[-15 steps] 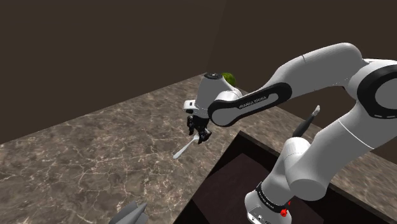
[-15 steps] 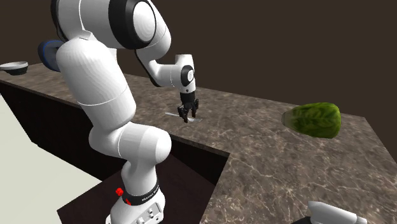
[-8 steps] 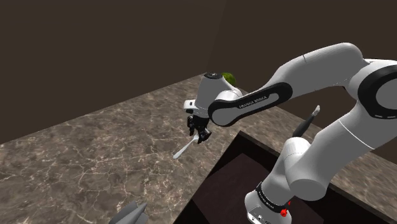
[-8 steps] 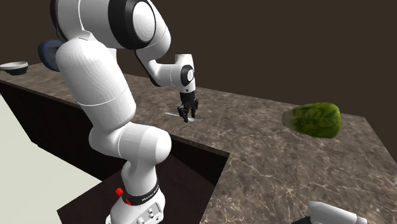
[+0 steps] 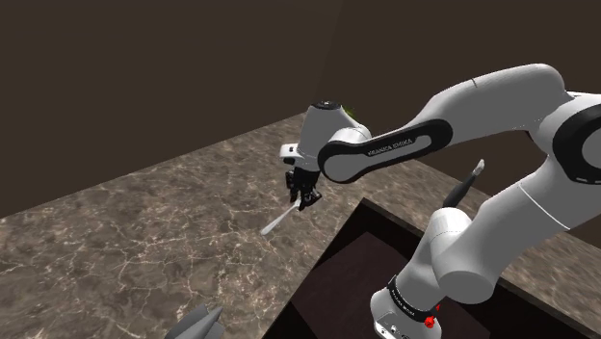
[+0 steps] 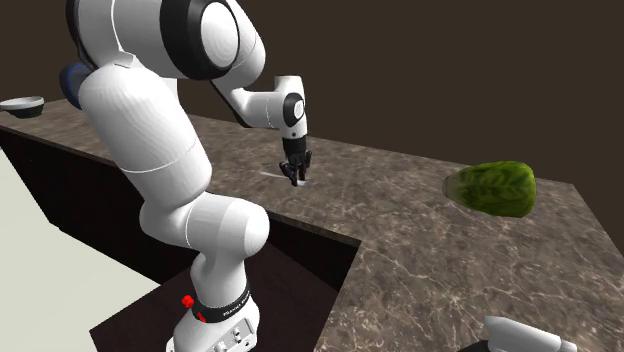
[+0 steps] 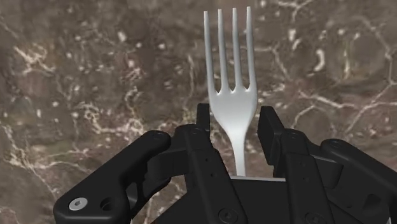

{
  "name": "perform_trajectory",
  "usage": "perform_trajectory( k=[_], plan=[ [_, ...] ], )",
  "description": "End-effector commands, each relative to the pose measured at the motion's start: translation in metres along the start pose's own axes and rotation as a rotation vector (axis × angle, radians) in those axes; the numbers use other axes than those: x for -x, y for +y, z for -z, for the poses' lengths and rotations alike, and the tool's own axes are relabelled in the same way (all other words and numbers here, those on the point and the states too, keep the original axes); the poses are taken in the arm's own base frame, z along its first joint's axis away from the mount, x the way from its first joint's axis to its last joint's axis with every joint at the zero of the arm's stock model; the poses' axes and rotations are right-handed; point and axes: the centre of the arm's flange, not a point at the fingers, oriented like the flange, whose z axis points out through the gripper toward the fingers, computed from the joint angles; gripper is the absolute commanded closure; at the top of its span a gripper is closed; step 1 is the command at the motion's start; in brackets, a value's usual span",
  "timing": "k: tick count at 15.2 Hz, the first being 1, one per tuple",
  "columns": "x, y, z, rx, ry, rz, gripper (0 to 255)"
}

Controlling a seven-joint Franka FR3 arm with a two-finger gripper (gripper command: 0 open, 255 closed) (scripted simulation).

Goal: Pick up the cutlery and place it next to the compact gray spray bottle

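Note:
A pale fork [image 7: 233, 95] sticks out between my black fingers [image 7: 268, 125], tines pointing away from the hand, over the dark marbled counter [image 7: 95, 76]. My gripper [image 7: 235, 130] is shut on its neck. In the shoulder view the gripper [image 5: 306, 199] hangs just above the counter near the inner corner, and the fork [image 5: 277, 221] slants down toward that view's left. The second exterior view has the gripper [image 6: 295, 178] low over the counter's middle. A gray object [image 5: 197, 324], cut off by the lower edge, lies on the counter; I cannot tell if it is the spray bottle.
The counter [image 5: 144, 241] is L-shaped around a dark recess [image 5: 347, 279] where the stand sits. A green leafy lump [image 6: 492, 187] lies at the second exterior view's right, a pale gray object [image 6: 528, 336] at its lower right, and a bowl [image 6: 22, 104] at its far left.
The hand has risen slightly and shifted a little, taking the fork's held end up with it. The arm's elbow has moved back and slightly down.

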Motion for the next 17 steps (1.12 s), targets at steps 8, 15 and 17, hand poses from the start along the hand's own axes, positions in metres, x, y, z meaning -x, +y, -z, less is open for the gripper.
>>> perform_trajectory(
  k=[8,15,17],
  plan=[
    [0.004,0.001,0.047,-0.001,0.000,0.000,255],
    [0.007,0.001,0.084,-0.001,0.000,0.000,255],
    [0.008,0.001,0.095,-0.001,0.000,0.000,255]
  ],
)
